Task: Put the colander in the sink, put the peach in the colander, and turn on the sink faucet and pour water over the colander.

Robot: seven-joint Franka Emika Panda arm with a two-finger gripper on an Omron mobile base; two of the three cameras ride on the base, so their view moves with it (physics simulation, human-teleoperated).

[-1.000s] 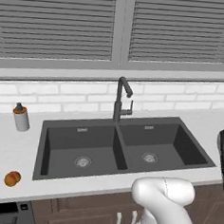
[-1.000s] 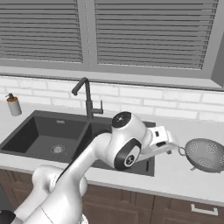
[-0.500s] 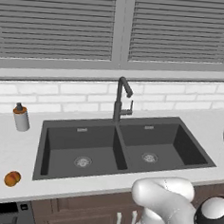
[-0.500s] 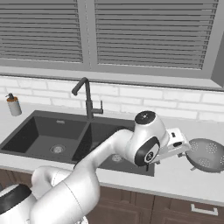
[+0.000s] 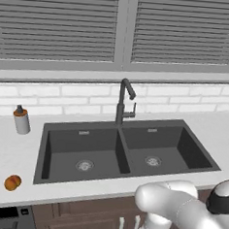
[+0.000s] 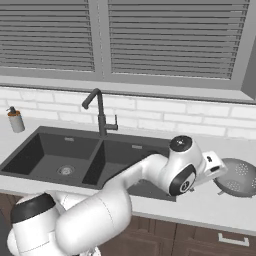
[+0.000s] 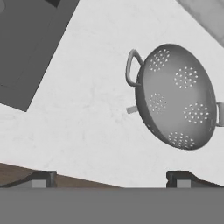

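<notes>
The arm reaches right over the counter, its gripper hovering short of the colander, which sits near the counter's right end beside the sink. Its 2 fingertips stand spread apart, holding nothing.

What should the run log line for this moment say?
phase: reaching for colander | gripper: open, empty | colander: on counter | peach: on counter | sink: empty

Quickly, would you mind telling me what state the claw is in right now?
Claw: open, holding nothing; the colander lies ahead on the counter, untouched.
</notes>
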